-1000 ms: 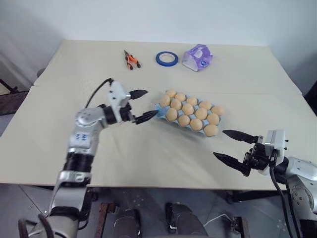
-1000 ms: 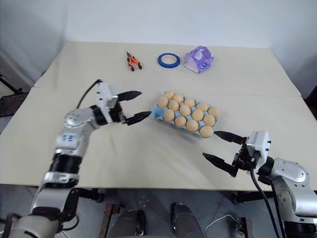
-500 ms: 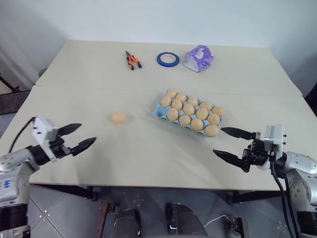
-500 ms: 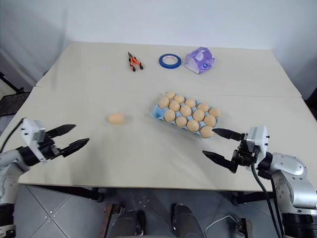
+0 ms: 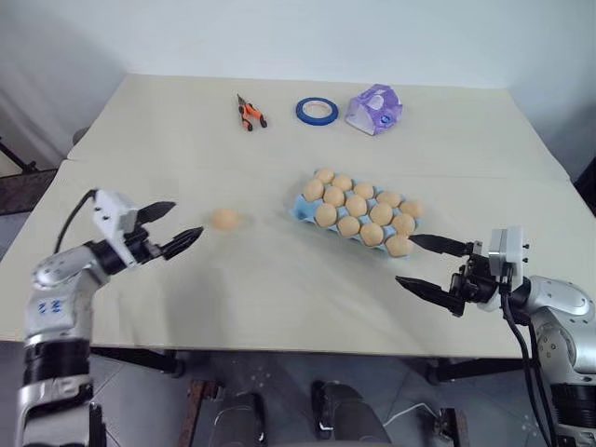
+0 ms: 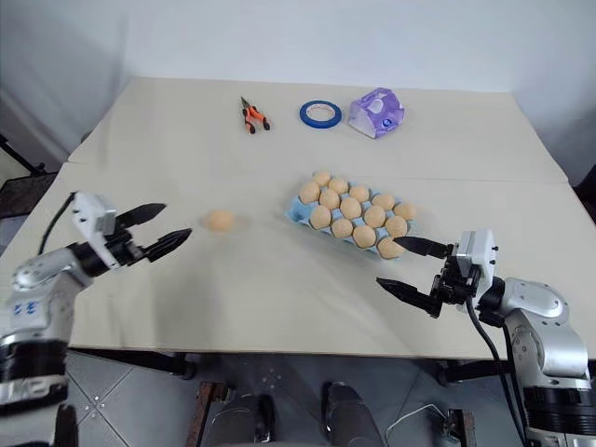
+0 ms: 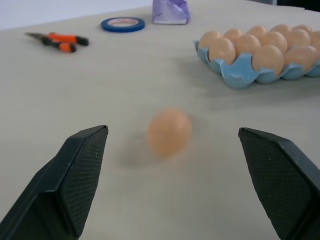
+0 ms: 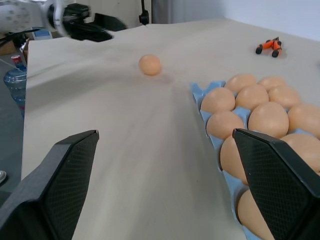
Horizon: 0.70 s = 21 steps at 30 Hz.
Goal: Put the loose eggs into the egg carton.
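Nearest the robot, the right end effector (image 5: 430, 265) hovers over the front right part of the table (image 5: 279, 298), its two black fingers spread wide apart with nothing between them. One fingertip reaches close to the near corner of the egg carton (image 5: 303, 209), beside the egg in its front corner cup, though contact cannot be made out. On the other side, the left end effector (image 5: 174, 227) hangs over the table's left part, its fingers likewise spread wide and empty, pointing toward the loose egg (image 5: 223, 219). That egg lies on the bare table just past the left fingertips, apart from them, and between the left end effector and the carton. In the left wrist view it sits in the middle of the gap framed by the two fingers. Further in, the light blue carton lies at an angle right of the table's middle, its cups filled with tan-orange eggs in rows. At the far side of the table lie orange-handled pliers (image 5: 248, 112), a blue tape ring (image 5: 316, 110) and a purple faceted packet (image 5: 372, 108), side by side and well apart from the carton.
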### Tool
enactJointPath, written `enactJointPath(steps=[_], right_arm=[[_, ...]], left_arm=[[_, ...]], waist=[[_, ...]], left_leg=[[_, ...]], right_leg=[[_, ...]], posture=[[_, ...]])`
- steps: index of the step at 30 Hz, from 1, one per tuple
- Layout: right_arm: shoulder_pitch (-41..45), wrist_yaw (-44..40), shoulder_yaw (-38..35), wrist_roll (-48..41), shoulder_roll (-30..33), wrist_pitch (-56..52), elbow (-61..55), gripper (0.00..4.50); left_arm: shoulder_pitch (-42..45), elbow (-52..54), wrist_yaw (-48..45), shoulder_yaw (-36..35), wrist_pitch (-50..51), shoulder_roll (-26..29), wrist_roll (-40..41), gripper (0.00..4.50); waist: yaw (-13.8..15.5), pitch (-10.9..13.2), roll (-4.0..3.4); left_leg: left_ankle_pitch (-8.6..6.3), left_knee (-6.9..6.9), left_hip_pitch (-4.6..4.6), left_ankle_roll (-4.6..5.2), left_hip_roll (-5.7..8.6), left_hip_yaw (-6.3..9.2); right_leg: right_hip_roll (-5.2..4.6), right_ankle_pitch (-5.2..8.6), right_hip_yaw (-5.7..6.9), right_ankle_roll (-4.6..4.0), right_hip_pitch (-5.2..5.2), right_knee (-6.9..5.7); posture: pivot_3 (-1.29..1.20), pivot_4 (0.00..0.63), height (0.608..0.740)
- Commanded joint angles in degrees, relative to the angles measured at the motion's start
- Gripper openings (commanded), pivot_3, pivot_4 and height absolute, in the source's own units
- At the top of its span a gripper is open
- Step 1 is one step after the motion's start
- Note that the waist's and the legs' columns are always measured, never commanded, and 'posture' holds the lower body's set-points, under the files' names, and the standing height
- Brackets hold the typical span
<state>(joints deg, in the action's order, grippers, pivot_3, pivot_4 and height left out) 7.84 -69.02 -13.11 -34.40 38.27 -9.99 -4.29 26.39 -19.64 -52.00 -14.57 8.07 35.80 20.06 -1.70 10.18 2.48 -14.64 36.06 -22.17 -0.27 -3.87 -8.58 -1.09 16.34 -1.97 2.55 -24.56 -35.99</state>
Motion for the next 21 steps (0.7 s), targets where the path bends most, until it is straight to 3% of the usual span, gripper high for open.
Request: enactJointPath(steps=[1,5,14,17,21], right_arm=[[-0.15,0.04,-0.86,-0.38,0.37,0.66,-1.12,4.50],[-1.60,1.05,-1.83,-0.54,0.34,0.69,-2.49,4.50],[-3.30,2.46,-2.27,-0.66,0.42,0.58,-3.99,4.50],[-3.45,2.90,-2.47,-0.65,0.46,0.54,-4.22,4.50],[-3.88,3.32,-2.74,-0.60,0.64,0.70,-4.36,4.50]], left_arm=[[6.18,-8.78,1.00,3.42,-5.47,-1.73,-4.11,4.46],[14.06,-22.20,2.62,6.43,-10.42,-3.72,-8.30,4.46],[23.40,-40.36,3.75,9.48,-18.59,-6.57,-13.66,4.46],[24.14,-42.44,1.86,10.12,-19.81,-7.08,-14.42,3.81],[24.75,-43.61,2.66,10.16,-20.57,-7.00,-15.12,2.54]], waist=[[0.02,0.00,0.00],[0.02,0.00,0.00],[0.02,0.00,0.00],[0.00,0.00,0.00],[0.08,0.00,0.00]], left_leg=[[0.01,0.01,0.01,0.02,0.00,0.00],[0.14,0.04,-0.02,0.24,-0.07,-0.01],[0.11,0.09,-0.07,0.20,-0.15,-0.04],[0.11,0.09,-0.07,0.19,-0.16,-0.05],[0.08,0.09,-0.09,0.15,-0.24,-0.05]], right_leg=[[0.02,0.00,-0.01,0.01,0.00,0.00],[0.15,-0.01,-0.03,0.02,-0.03,0.00],[0.26,-0.01,-0.04,0.02,-0.08,0.00],[0.29,-0.01,-0.05,0.02,-0.09,0.00],[0.38,-0.01,-0.05,0.02,-0.10,0.00]], posture=[[0.00,0.150,0.740],[0.00,0.150,0.740],[0.00,0.150,0.740],[0.00,0.150,0.740],[0.00,0.150,0.740]])
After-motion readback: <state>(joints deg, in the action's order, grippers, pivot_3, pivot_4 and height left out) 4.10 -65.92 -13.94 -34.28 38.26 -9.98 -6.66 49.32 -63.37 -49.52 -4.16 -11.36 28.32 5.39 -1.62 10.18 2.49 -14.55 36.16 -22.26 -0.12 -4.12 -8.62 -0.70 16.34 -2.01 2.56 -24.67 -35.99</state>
